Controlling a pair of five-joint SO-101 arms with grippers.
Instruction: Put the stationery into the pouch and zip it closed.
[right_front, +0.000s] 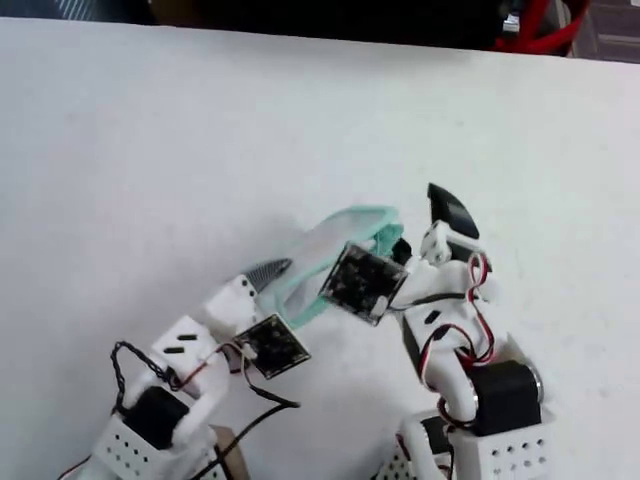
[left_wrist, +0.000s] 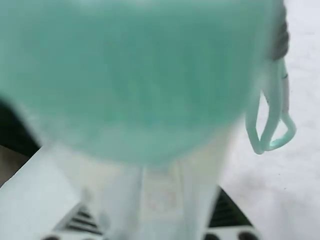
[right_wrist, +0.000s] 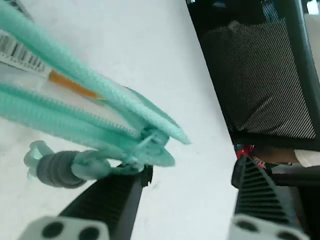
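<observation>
White bench (right_front: 150, 150) runs under both arms, with the teal pouch (right_front: 330, 245) lying between them. Your left gripper (right_front: 262, 278) sits at its near end, likely to anchor it; I cannot tell whether it is clamped. Your right gripper (right_wrist: 185, 192), jaws apart, sits beside the pull cord (right_wrist: 55, 170) at the far end, placed to catch it for zipping.

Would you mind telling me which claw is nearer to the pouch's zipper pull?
Right. The right claw stands open with one finger beside the zipper pull; the left claw is at the opposite end of the pouch.
</observation>
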